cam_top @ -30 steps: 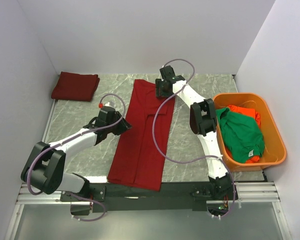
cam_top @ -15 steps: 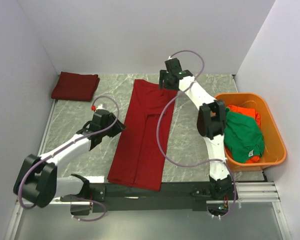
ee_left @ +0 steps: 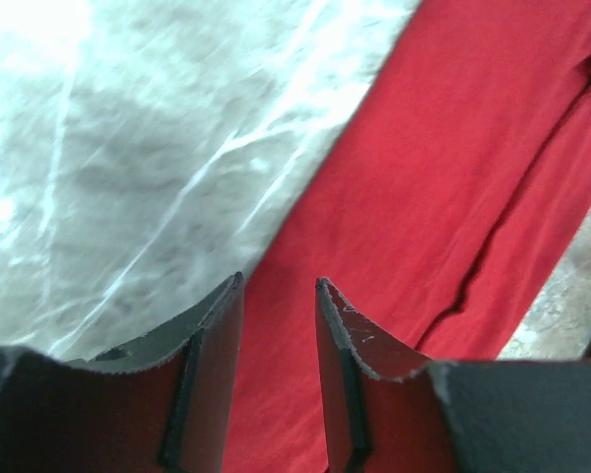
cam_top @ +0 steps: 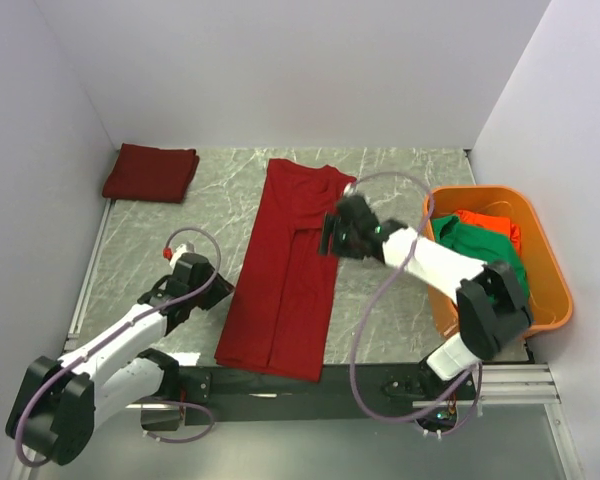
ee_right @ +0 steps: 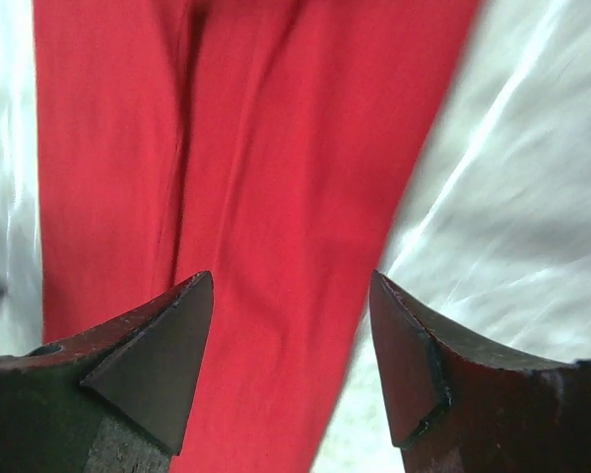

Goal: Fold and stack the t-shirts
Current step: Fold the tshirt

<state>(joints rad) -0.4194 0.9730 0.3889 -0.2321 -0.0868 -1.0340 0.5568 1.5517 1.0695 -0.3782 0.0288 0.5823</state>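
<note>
While four t-shirts (cam_top: 150,172) (cam_top: 285,270) (cam_top: 485,268) (cam_top: 488,223) show, one tub (cam_top: 546,250) stands.

I found no writing, brand, number or sign that I could read in any of my views. The crimson t-shirt (cam_top: 285,280) spread on the desk (cam_top: 180,225), the folded t-shirt (cam_top: 151,171) in the far left corner, the green t-shirt (cam_top: 458,236) and the orange tub (cam_top: 552,300) all showed me plain surfaces.

The left arm (cam_top: 120,340) stretches low and forward, left gripper (ee_left: 279,286) slightly parted. The right arm (cam_top: 435,262) bends inward, right gripper (ee_right: 291,281) spread wide
</note>
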